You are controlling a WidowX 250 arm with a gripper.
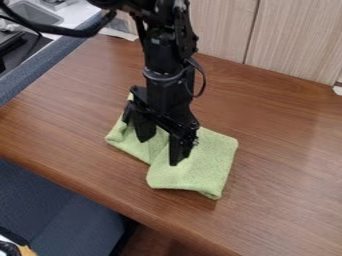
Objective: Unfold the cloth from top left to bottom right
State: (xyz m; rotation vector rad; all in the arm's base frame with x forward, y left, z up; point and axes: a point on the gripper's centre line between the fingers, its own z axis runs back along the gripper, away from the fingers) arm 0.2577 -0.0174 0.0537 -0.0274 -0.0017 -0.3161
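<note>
Wood-grained counter point(274, 165) spreads below pale wall panels point(294, 37). Over it hangs the end effector point(159, 152), open, its fingers apart above the green cloth point(207, 160), which lies folded and rumpled on the counter. Likely light, soft and floppy, the cloth should drag or bunch if pressed; better to pinch just the upper layer near its top-left edge and draw it low towards the bottom right

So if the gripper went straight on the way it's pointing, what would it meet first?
The gripper points down, so most likely the green cloth; whether the fingertips already touch it is hard to tell.
</note>
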